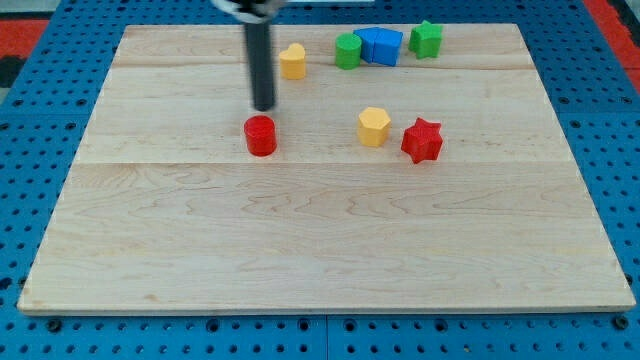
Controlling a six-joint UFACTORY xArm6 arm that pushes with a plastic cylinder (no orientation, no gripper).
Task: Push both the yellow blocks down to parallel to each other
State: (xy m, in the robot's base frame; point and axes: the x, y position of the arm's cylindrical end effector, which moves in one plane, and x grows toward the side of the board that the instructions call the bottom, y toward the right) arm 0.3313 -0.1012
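Note:
Two yellow blocks lie on the wooden board (320,240). One yellow block (292,61) sits near the view's top, left of centre. The other, a yellow hexagonal block (373,127), sits lower and to the right, close beside a red star block (422,140). My tip (264,107) is at the end of the dark rod, below and left of the upper yellow block, just above a red cylinder block (261,135). It touches neither yellow block.
A green cylinder block (347,50), a blue block (380,46) and a green star block (426,39) stand in a row at the view's top. Blue pegboard (40,120) surrounds the board.

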